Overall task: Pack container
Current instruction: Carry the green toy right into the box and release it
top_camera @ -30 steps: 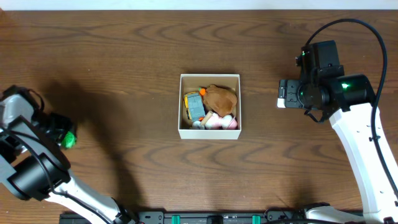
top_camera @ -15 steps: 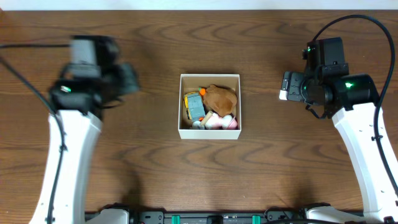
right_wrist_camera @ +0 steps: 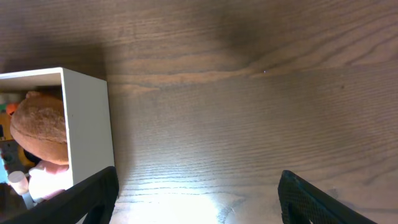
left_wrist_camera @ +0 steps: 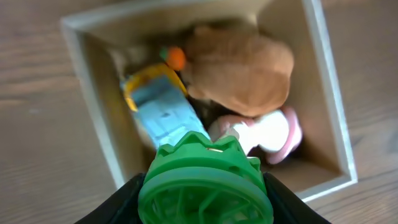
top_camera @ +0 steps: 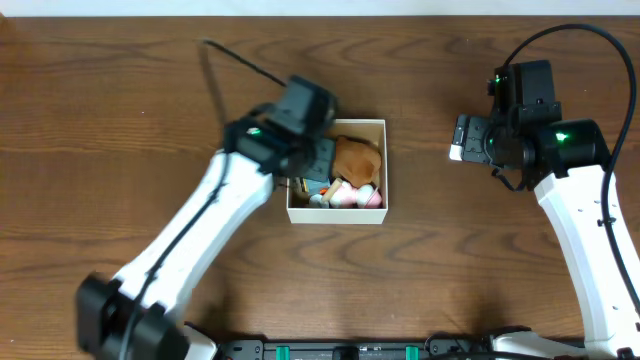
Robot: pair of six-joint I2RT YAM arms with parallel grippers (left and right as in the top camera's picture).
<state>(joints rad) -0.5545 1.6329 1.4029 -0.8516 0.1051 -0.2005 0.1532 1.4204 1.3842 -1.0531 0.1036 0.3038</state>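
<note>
Overhead first: the container (top_camera: 337, 215) sat in the middle of the table (top_camera: 150, 80), white walls, toys heaped inside, a brown plush (top_camera: 356, 156) at its far right corner. The left arm (top_camera: 225, 195) stretched across to it, and the left gripper (top_camera: 308, 160) hung over the box's left half; from up there I could not tell how its jaws stood. The right gripper (top_camera: 460, 140) sat well off to the box's right, over bare wood

Left wrist view, and there was the answer: the left gripper pinched a round green toy (left_wrist_camera: 205, 180) between black fingers (left_wrist_camera: 112, 211), right above the open container. Below lay a blue and yellow toy (left_wrist_camera: 165, 109), the plush, and a pink and white toy (left_wrist_camera: 267, 134)

Right wrist view: jaws spread wide, nothing between them, only wood grain beneath. The container's corner showed at the left edge, clear of the fingers
</note>
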